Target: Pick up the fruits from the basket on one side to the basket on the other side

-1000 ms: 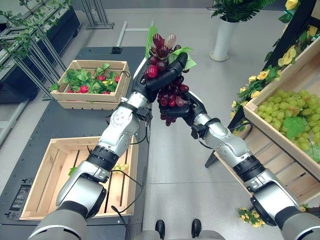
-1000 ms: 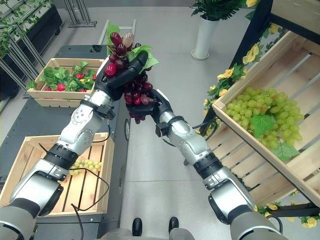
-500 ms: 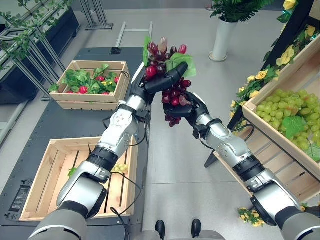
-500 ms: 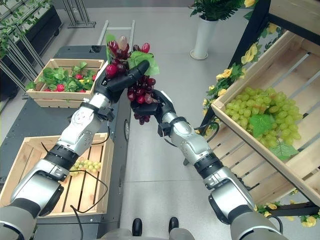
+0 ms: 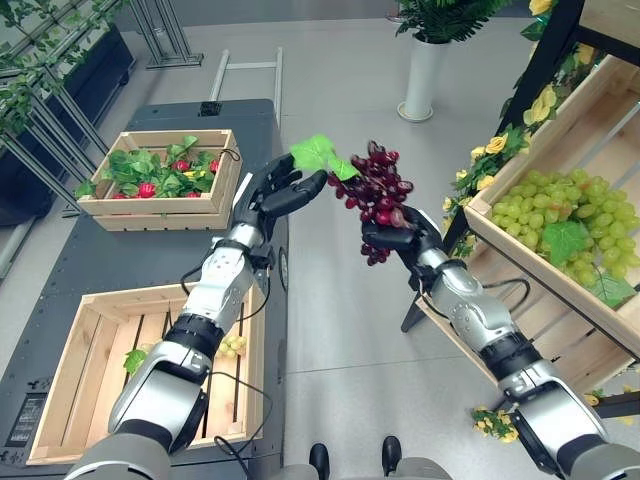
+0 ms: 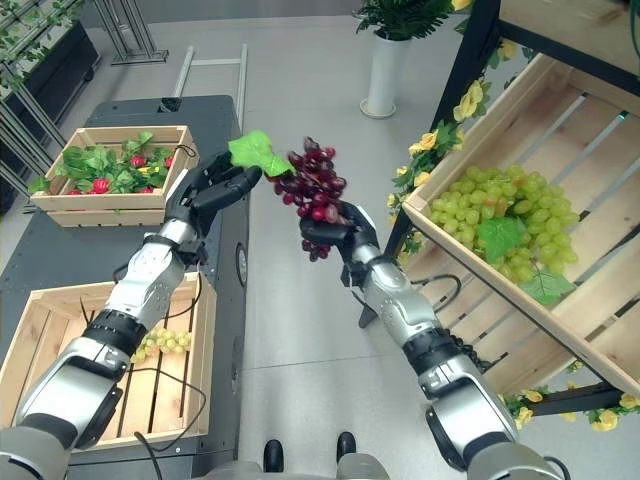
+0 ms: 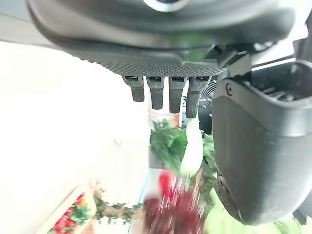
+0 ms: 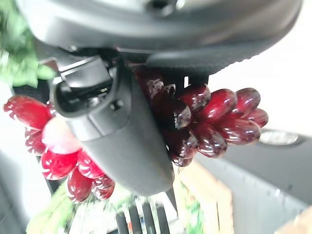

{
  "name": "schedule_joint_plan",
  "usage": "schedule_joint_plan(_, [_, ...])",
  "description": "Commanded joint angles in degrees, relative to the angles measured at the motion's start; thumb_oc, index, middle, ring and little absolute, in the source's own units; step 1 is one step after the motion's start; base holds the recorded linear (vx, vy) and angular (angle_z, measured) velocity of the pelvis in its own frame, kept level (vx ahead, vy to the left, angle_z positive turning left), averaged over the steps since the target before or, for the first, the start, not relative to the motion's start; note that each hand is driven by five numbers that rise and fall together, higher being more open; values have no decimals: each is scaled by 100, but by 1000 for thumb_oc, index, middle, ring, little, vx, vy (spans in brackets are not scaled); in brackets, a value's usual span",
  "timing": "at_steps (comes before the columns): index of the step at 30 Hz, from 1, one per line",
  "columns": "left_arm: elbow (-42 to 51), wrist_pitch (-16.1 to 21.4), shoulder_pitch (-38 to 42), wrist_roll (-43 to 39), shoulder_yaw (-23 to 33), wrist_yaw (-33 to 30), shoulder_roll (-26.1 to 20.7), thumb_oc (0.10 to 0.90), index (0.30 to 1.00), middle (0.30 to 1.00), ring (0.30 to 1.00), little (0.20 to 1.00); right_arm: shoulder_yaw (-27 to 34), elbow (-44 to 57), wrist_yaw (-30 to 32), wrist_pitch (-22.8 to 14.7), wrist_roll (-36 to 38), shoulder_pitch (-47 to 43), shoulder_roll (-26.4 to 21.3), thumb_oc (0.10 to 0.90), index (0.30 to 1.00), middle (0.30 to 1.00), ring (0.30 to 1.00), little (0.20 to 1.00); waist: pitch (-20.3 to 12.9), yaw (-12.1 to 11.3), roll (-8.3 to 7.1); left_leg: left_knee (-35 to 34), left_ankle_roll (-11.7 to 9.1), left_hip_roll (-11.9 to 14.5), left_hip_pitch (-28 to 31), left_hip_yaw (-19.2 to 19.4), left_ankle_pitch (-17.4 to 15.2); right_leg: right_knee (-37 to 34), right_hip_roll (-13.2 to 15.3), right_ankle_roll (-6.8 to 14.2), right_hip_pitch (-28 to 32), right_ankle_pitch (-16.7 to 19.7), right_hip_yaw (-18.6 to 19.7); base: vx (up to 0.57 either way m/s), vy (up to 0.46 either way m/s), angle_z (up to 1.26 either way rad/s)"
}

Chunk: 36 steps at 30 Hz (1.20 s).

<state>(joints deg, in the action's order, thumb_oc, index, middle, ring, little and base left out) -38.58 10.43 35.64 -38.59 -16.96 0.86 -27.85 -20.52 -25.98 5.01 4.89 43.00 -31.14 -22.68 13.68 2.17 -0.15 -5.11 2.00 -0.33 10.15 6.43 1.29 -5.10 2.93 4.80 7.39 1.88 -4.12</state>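
Observation:
A bunch of dark red grapes (image 5: 377, 192) with a green leaf (image 5: 318, 155) hangs in the air above the floor. My right hand (image 5: 400, 238) is shut on it from below; in the right wrist view the thumb (image 8: 117, 141) curls against the grapes (image 8: 214, 122). My left hand (image 5: 272, 192) sits just left of the bunch, open, its straight fingers reaching to the leaf's edge. In the left wrist view the red grapes (image 7: 170, 209) lie beyond those fingers (image 7: 170, 95). A slatted wooden crate (image 5: 100, 370) at lower left holds a small bunch of green grapes (image 5: 232, 345).
A tilted wooden crate (image 5: 520, 290) on the right shelf holds a heap of green grapes (image 5: 560, 215). Another crate (image 5: 160, 205), with red fruit and green leaves, stands at the back left on the dark platform (image 5: 60, 270). A white vase (image 5: 420, 75) stands beyond.
My left hand has let go of the red grapes and opened. The right hand now holds the bunch alone, a little further right. The camera has turned slightly.

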Motion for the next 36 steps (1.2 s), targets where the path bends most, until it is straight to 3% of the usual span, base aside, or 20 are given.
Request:
schedule_joint_plan(1, [-435,498,131,-127,180,258,-190,800,900,900,900,900,432,-82,-169,-1139,-176,-210,-32,400,300,300,300,300,-983,25,114,11,-135,-175,-121,78,-475,10,-234,-249,-38,-140,-56,29,-7,-17])
schedule_joint_plan(4, [-334,560,-320,-277,356,383,-62,800,900,900,900,900,580,-157,-242,-1230,-389,184,-133,400,300,300,300,300,-941,43,121,11,-126,-177,-90,101,-496,10,-237,-233,-27,-134,-31,46,-7,-11])
schedule_joint_plan(15, [-71,715,-1858,394,501,251,591,800,900,900,900,900,876,-243,-504,-1277,-1147,1502,-308,400,300,300,300,300,-678,25,2,11,-51,-180,-132,170,-485,10,-265,-204,-110,-67,68,33,-8,-10])
schedule_joint_plan(21, [20,787,-2110,633,477,191,587,800,900,900,900,900,938,-570,-560,-1304,-1009,1682,-316,400,300,300,300,300,-373,-15,-65,19,-6,-162,-262,197,-431,86,-292,-243,-256,-36,113,-12,9,-5])
schedule_joint_plan(23, [139,809,-2082,723,421,114,528,800,900,900,900,900,945,-675,-473,-1342,-977,1646,-332,400,300,300,300,300,-198,-31,-95,181,13,-137,-443,207,-442,413,-293,-267,-479,-143,114,-88,20,-10])
schedule_joint_plan(25, [208,825,-2016,744,376,61,475,800,900,900,900,900,948,-723,-438,-1403,-908,1582,-368,400,300,300,300,300,-38,-42,-123,361,20,-118,-608,201,-451,676,-289,-284,-654,-211,82,-203,-15,-9])
schedule_joint_plan(26, [336,875,-1781,792,272,-27,348,800,900,900,900,900,1087,-904,-358,-1581,-609,1431,-488,400,300,300,300,300,461,-93,-218,1050,17,-91,-1116,168,-556,1377,-263,-312,-1104,-409,-82,-332,-52,-1])
schedule_joint_plan(28, [492,876,-1673,754,222,-60,265,800,900,900,900,900,1262,-999,-311,-1723,-295,1353,-585,400,300,300,300,300,787,-138,-283,1619,23,-66,-1502,142,-686,1801,-214,-334,-1386,-497,-213,-250,-53,8])
schedule_joint_plan(36, [1457,795,-1733,671,-41,18,90,800,900,900,900,900,1960,-1196,250,-2148,104,1009,-965,400,300,300,300,300,1369,-282,-252,3002,17,-140,-2583,-114,-1089,3019,-106,-541,-2250,-881,-489,-69,4,16])
